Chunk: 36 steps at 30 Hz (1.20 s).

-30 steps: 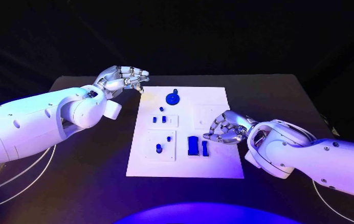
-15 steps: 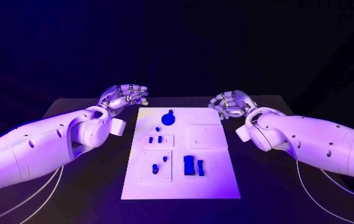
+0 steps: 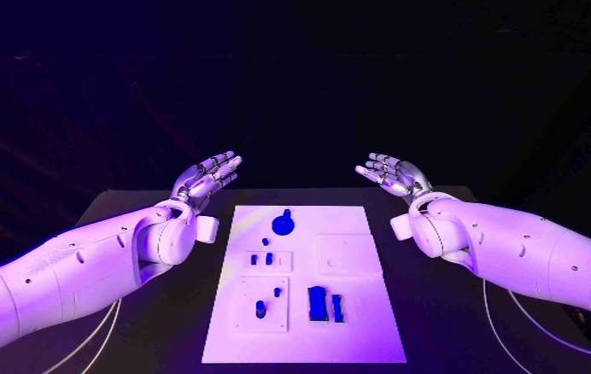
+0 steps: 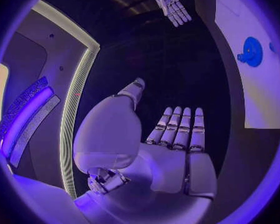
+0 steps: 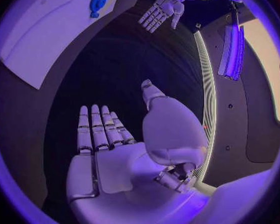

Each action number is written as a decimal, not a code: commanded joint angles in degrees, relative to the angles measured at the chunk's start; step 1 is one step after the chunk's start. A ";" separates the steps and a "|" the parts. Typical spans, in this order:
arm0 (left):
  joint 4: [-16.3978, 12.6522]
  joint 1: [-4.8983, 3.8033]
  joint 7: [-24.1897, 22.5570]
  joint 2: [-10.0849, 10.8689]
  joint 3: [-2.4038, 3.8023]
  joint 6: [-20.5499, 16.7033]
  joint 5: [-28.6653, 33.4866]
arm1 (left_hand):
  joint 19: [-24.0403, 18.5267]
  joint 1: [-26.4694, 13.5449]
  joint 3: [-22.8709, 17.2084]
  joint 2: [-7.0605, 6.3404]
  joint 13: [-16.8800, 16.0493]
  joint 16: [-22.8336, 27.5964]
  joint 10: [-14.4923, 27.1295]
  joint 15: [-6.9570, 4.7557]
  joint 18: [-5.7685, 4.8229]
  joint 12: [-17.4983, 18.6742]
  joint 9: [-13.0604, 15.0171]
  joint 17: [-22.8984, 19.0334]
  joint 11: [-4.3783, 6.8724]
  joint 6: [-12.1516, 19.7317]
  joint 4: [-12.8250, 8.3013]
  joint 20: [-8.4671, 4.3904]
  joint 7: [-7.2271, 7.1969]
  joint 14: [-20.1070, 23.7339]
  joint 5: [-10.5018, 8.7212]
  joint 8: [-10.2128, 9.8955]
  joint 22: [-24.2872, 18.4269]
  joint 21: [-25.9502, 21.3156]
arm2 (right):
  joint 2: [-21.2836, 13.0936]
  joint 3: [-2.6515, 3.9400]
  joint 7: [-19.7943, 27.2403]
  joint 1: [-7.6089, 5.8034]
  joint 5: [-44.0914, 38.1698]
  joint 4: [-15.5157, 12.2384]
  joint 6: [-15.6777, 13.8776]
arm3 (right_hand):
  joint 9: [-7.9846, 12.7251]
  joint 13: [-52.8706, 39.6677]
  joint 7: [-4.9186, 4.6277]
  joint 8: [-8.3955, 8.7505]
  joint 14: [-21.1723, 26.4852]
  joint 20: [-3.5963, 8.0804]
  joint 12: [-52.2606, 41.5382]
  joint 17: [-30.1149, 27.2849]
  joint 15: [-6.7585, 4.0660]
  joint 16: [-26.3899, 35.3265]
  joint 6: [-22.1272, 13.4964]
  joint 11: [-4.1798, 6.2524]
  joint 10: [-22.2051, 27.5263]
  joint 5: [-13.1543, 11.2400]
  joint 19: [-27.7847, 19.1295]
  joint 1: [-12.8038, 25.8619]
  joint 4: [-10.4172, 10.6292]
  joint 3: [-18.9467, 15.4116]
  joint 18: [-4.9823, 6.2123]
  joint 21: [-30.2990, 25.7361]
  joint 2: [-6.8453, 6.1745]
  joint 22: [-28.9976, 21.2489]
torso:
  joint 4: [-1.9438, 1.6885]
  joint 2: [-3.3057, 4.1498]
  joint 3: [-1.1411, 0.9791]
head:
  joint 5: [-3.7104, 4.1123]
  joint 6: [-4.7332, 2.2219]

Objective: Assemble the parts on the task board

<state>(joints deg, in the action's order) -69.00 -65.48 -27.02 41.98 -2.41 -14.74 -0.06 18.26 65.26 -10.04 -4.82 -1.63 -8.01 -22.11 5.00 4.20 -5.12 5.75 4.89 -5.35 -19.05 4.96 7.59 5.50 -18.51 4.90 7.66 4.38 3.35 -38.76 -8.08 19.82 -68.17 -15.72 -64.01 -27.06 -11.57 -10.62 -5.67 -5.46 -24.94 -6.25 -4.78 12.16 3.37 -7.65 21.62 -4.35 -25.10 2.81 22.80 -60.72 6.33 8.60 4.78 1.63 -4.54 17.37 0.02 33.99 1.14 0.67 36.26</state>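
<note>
Well, both hands — left hand (image 3: 207,177), right hand (image 3: 394,172) — hang spread near the task board's (image 3: 370,323) far corners.

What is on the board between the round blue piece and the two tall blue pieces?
In the head view, a bare raised square and, beside it, a plate with small blue pegs lie between the round blue piece and the tall pair.

The black counter (image 3: 468,306) sits under violet-blue light, with deep darkness beyond its far edge toward 12 o'clock. Both wrist views show a dark grey panel (image 4: 43,59) edged by a glowing light strip (image 5: 207,74).
</note>
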 commanded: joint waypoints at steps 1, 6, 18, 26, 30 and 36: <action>-1.86 0.41 -0.35 0.07 0.23 -2.77 -0.16 | -18.26 -21.27 10.04 4.82 1.63 8.01 22.11 -5.00 -4.20 5.12 -5.75 -4.89 5.35 19.05 -4.96 -7.59 -5.50 18.51 -4.90 -7.66 -4.38 -3.35 | -0.45 0.61 1.05 0.71 1.18 -2.39 -1.90 | 11.57 10.62 5.67 5.46 24.94 6.25 4.78 -12.16 -3.37 7.65 -21.62 4.35 25.10 -2.81 -22.80 19.78 -6.33 -8.60 -4.78 -1.63 4.54 -17.37 | 0.01 -1.37 -0.55 | -0.32 -0.88; -6.05 1.48 -0.88 0.64 0.71 -8.61 -0.11 | -18.26 -65.26 10.04 4.82 1.63 8.01 22.11 -5.00 -4.20 5.12 -5.75 -4.89 5.35 19.05 -4.96 -7.59 -5.50 18.51 -4.90 -7.66 -4.38 -3.35 | -1.81 2.46 3.26 2.52 4.78 -8.22 -5.65 | 11.57 10.62 5.67 5.46 24.94 6.25 4.78 -12.16 -3.37 7.65 -21.62 4.35 25.10 -2.81 -22.80 60.72 -6.33 -8.60 -4.78 -1.63 4.54 -17.37 | -0.01 -2.69 -1.09 | -0.64 -1.80; -19.14 4.85 -2.54 2.46 2.20 -26.85 0.04 | -18.26 -65.26 10.04 4.82 1.63 8.01 22.11 -5.00 -4.20 5.12 -5.75 -4.89 5.35 19.05 -4.96 -7.59 -5.50 18.51 -4.90 -7.66 -4.38 -3.35 | -5.61 7.64 9.45 7.58 14.86 -24.54 -16.16 | 11.57 10.62 5.67 5.46 24.94 6.25 4.78 -12.16 -3.37 7.65 -21.62 4.35 25.10 -2.81 -22.80 60.72 -6.33 -8.60 -4.78 -1.63 4.54 -17.37 | -0.02 -2.81 -1.14 | -0.67 -1.88; -20.96 5.32 -2.77 2.71 2.41 -29.38 0.06 | -18.26 -65.26 10.04 4.82 1.63 8.01 22.11 -5.00 -4.20 5.12 -5.75 -4.89 5.35 19.05 -4.96 -7.59 -5.50 18.51 -4.90 -7.66 -4.38 -3.35 | -5.94 8.08 9.98 8.01 15.72 -25.94 -17.06 | 11.57 10.62 5.67 5.46 24.94 6.25 4.78 -12.16 -3.37 7.65 -21.62 4.35 25.10 -2.81 -22.80 60.72 -6.33 -8.60 -4.78 -1.63 4.54 -17.37 | -0.02 -2.81 -1.14 | -0.67 -1.88; -20.96 5.32 -2.77 2.71 2.41 -29.38 0.06 | -18.26 -65.26 10.04 4.82 1.63 8.01 22.11 -5.00 -4.20 5.12 -5.75 -4.89 5.35 19.05 -4.96 -7.59 -5.50 18.51 -4.90 -7.66 -4.38 -3.35 | -5.94 8.08 9.98 8.01 15.72 -25.94 -17.06 | 11.57 10.62 5.67 5.46 24.94 6.25 4.78 -12.16 -3.37 7.65 -21.62 4.35 25.10 -2.81 -22.80 60.72 -6.33 -8.60 -4.78 -1.63 4.54 -17.37 | -0.02 -2.81 -1.14 | -0.67 -1.88; -20.96 5.32 -2.77 2.71 2.41 -29.38 0.06 | -18.26 -65.26 10.04 4.82 1.63 8.01 22.11 -5.00 -4.20 5.12 -5.75 -4.89 5.35 19.05 -4.96 -7.59 -5.50 18.51 -4.90 -7.66 -4.38 -3.35 | -5.94 8.08 9.98 8.01 15.72 -25.94 -17.06 | 11.57 10.62 5.67 5.46 24.94 6.25 4.78 -12.16 -3.37 7.65 -21.62 4.35 25.10 -2.81 -22.80 60.72 -6.33 -8.60 -4.78 -1.63 4.54 -17.37 | -0.02 -2.81 -1.14 | -0.67 -1.88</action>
<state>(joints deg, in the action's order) -89.77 -60.15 -28.61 44.74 -0.07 -43.03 0.07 0.20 0.41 -0.32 0.00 -0.05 -0.20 -0.21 0.01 0.31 -0.38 0.05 0.05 0.00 -0.42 -0.08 -0.01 -0.11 -0.21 0.20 0.39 0.05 0.34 -44.68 -0.04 28.31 -60.19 -0.20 -89.84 -43.77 -0.05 -0.05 0.00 -0.20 -0.29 -0.01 -0.38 0.05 -0.01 -0.14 0.19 0.00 -0.30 0.30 0.27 -0.30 -0.08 0.33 0.80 0.28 0.01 0.05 0.00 31.18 -0.01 -0.01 34.38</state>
